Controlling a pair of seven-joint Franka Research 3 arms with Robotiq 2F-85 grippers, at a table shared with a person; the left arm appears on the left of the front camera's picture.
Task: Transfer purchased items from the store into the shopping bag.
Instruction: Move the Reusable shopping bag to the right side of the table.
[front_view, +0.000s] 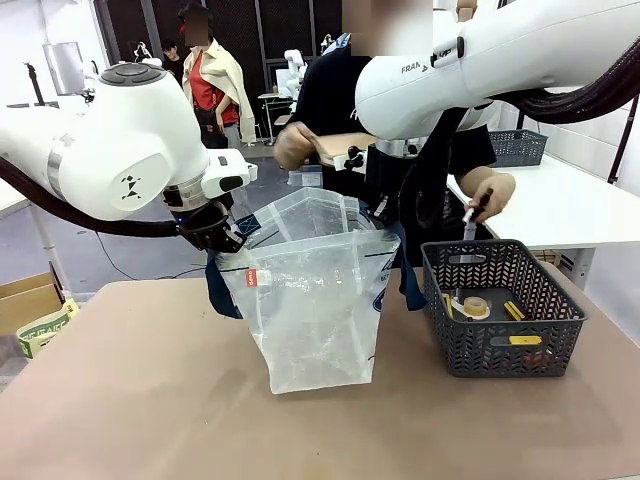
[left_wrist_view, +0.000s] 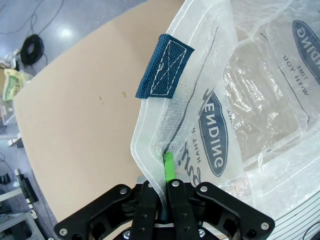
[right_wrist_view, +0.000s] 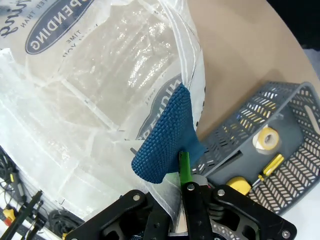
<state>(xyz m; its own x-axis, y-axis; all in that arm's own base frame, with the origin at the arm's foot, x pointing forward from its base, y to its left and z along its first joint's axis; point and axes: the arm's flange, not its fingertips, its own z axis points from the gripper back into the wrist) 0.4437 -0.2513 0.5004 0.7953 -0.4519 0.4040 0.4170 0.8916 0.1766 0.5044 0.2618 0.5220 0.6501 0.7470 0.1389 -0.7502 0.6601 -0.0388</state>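
Stance: shopping bag (front_view: 315, 290) stands on the tan table (front_view: 130, 380) between the arms, just beside the dark mesh basket (front_view: 455, 350). Left gripper (left_wrist_view: 165, 170) is clamped on the bag's rim below a navy strap handle (left_wrist_view: 164, 66). Right gripper (right_wrist_view: 182, 167) pinches the opposite rim, where another woven strap folds against its green pad.

Judgement: the two pinches spread the mouth so goods can drop in.

Film is thin, crinkled and translucent, with a woven grid, dark oval lettering and a small red tag (front_view: 260, 277) at the seam. Limp stuff, likely to sag if either grip lets go.

Across the table a person's hand (front_view: 293, 148) holds a flat brown pack (front_view: 345, 147) above the mouth. Basket holds a tape roll (front_view: 470, 306), a yellow-handled screwdriver and a yellow tape measure.
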